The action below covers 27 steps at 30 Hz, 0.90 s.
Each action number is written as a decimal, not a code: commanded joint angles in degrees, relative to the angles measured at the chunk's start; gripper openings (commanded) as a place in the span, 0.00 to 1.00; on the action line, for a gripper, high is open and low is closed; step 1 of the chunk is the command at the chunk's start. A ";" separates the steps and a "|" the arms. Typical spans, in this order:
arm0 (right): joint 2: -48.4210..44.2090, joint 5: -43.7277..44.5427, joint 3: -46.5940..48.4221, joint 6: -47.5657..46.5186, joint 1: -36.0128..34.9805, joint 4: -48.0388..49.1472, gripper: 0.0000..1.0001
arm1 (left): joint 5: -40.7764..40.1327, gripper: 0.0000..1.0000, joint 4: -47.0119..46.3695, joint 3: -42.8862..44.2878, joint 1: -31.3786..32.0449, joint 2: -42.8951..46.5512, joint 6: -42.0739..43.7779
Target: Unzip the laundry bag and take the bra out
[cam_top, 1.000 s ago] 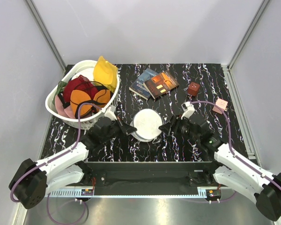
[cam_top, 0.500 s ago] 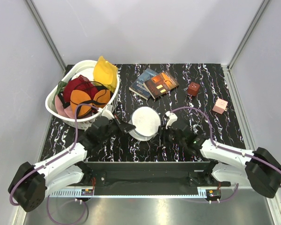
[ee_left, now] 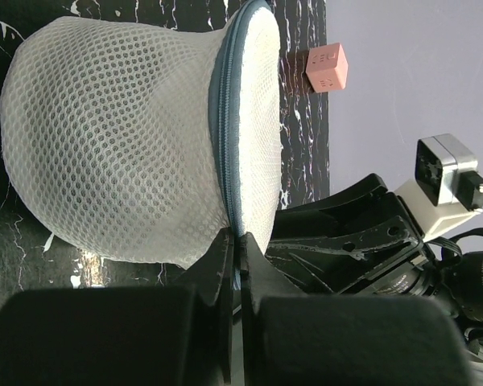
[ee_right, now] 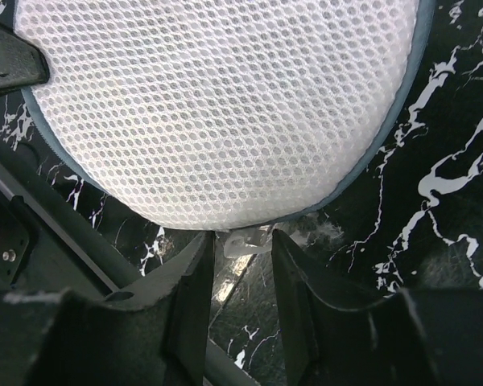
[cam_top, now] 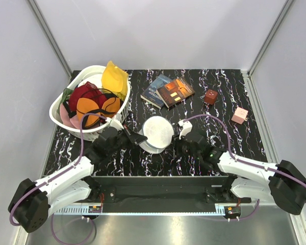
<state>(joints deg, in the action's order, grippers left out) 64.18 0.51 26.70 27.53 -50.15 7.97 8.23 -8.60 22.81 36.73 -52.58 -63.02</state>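
The laundry bag (cam_top: 155,133) is a white mesh dome, zipped shut, at the table's near middle. My left gripper (cam_top: 141,138) is at its left edge; in the left wrist view the gripper (ee_left: 235,241) is shut on the bag's (ee_left: 121,137) grey-blue zip seam (ee_left: 223,121). My right gripper (cam_top: 172,144) is at the bag's near right edge. In the right wrist view the gripper (ee_right: 243,249) is open, with the white zip pull tab (ee_right: 245,241) between its fingers, just under the bag (ee_right: 225,104). The bra is hidden.
A white slotted basket (cam_top: 61,115) of coloured clothes stands at the back left. Two books (cam_top: 168,91) lie behind the bag. A dark red cube (cam_top: 210,96) and a pink cube (cam_top: 239,115) sit at the right; the pink cube also shows in the left wrist view (ee_left: 328,67).
My right arm has swung left and closed in on the bag's near right edge. The left gripper stays at the bag's left edge; the bag has shifted slightly left.
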 commanded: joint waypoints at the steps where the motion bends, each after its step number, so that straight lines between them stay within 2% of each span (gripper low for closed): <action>1: -0.91 2.56 1.87 -4.50 -0.56 2.58 0.41 | 0.47 0.00 -1.60 1.45 -0.43 1.60 0.62; 8: 1.38 1.07 1.95 -6.17 -0.48 4.68 0.27 | 1.35 0.00 -1.33 1.89 -0.43 1.69 0.97; 15: 0.95 1.07 1.52 -5.47 -0.48 4.52 0.00 | 1.88 0.00 -0.98 2.50 -2.27 0.64 2.72; 21: -1.60 0.45 0.81 -2.75 -0.56 1.97 0.00 | 5.83 0.02 -2.13 6.09 -5.35 -4.54 7.37; 22: -2.04 0.28 0.64 -1.35 -0.56 1.88 0.00 | 6.18 0.13 -1.43 6.98 -5.35 -5.42 8.69; 23: -2.22 0.28 0.72 -0.73 -0.82 1.53 0.00 | 7.23 0.43 -0.98 7.77 -5.35 -6.39 9.84; 24: -2.22 0.19 0.55 -0.11 -1.00 1.53 0.00 | 7.59 0.61 -0.46 8.74 -5.27 -6.75 11.42; 26: -2.83 -0.08 0.20 2.08 -1.53 2.22 0.00 | 6.63 0.83 2.00 9.01 -5.18 -6.75 12.66; 27: -3.27 0.27 0.02 2.79 -1.79 2.40 0.00 | 5.93 0.86 3.23 8.83 -5.09 -5.88 13.97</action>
<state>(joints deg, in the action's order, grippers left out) 62.83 0.82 26.72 26.17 -50.50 9.37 13.21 -6.50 28.71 31.66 -59.44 -54.98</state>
